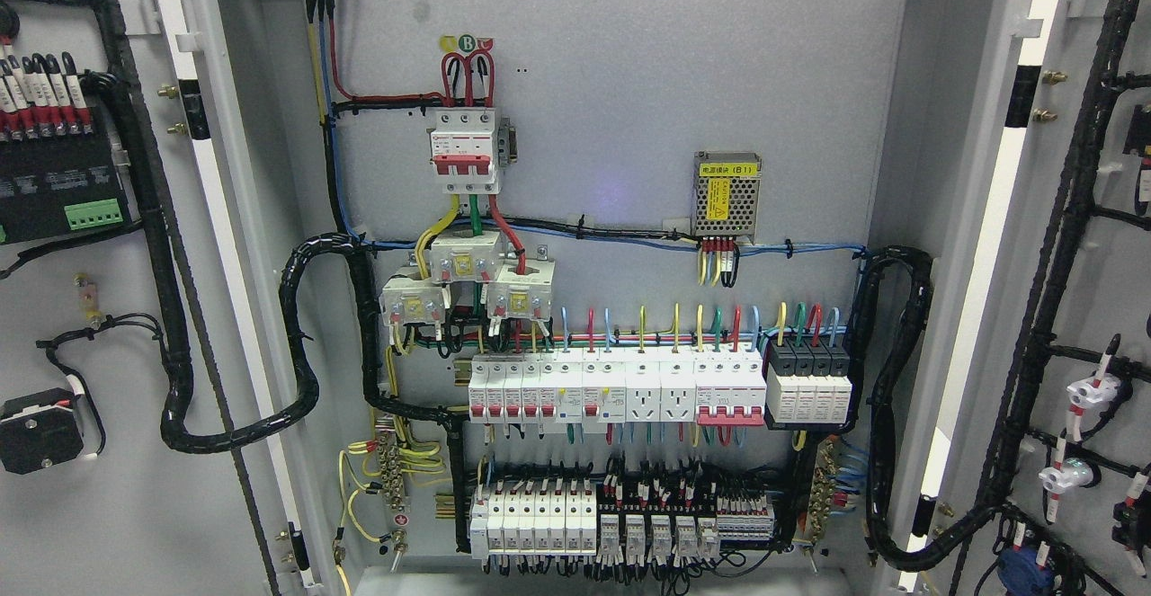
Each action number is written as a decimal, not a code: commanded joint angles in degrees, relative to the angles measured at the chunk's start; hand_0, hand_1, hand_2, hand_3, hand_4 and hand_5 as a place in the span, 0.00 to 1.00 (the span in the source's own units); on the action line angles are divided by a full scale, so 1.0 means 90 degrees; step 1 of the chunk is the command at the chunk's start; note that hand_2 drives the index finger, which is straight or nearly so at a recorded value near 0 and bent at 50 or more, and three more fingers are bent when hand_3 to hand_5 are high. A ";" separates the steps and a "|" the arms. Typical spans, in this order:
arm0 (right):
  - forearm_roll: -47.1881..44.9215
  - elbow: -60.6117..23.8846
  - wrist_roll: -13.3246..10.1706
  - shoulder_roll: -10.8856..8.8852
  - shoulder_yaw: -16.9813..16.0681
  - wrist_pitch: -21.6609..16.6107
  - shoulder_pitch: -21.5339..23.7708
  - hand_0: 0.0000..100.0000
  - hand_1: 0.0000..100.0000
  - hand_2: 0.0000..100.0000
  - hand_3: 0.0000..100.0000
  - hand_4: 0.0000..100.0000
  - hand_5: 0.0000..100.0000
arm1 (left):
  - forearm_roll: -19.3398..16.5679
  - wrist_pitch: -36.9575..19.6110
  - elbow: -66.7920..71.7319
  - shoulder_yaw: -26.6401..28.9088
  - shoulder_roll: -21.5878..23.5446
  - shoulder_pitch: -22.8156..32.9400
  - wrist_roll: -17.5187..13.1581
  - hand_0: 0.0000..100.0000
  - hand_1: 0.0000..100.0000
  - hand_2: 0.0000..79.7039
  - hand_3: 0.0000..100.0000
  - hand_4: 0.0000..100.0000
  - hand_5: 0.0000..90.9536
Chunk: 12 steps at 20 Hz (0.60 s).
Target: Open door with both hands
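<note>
A grey electrical cabinet [629,84] stands wide open in the head view. Its left door [108,506] is swung out to the left, showing its inner face with a black module and wiring. Its right door [1106,290] is swung out to the right, with black cable looms and small fittings on its inner face. Inside, a red and white main breaker [464,148] sits at the upper left and rows of breakers [620,389] run across the middle. Neither of my hands nor arms shows in the frame.
A small metal power supply [727,193] with a yellow label is mounted at the right of the back panel. Thick black cable bundles [306,344] loop from each door into the cabinet. Terminal blocks and relays [620,515] fill the bottom row.
</note>
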 commanded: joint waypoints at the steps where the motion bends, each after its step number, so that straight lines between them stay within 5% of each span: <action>1: -0.0050 0.0264 0.0015 -0.0018 -0.0187 -0.0015 -0.0015 0.00 0.00 0.00 0.00 0.00 0.00 | 0.0023 -0.0008 0.0044 -0.0033 0.0036 0.0009 -0.0002 0.00 0.00 0.00 0.00 0.04 0.00; 12: -0.0060 0.0030 0.0015 -0.0018 -0.0188 -0.0093 -0.0005 0.00 0.00 0.00 0.00 0.00 0.00 | 0.0033 -0.0076 -0.0453 -0.0150 -0.0032 0.0135 -0.0002 0.00 0.00 0.00 0.00 0.04 0.00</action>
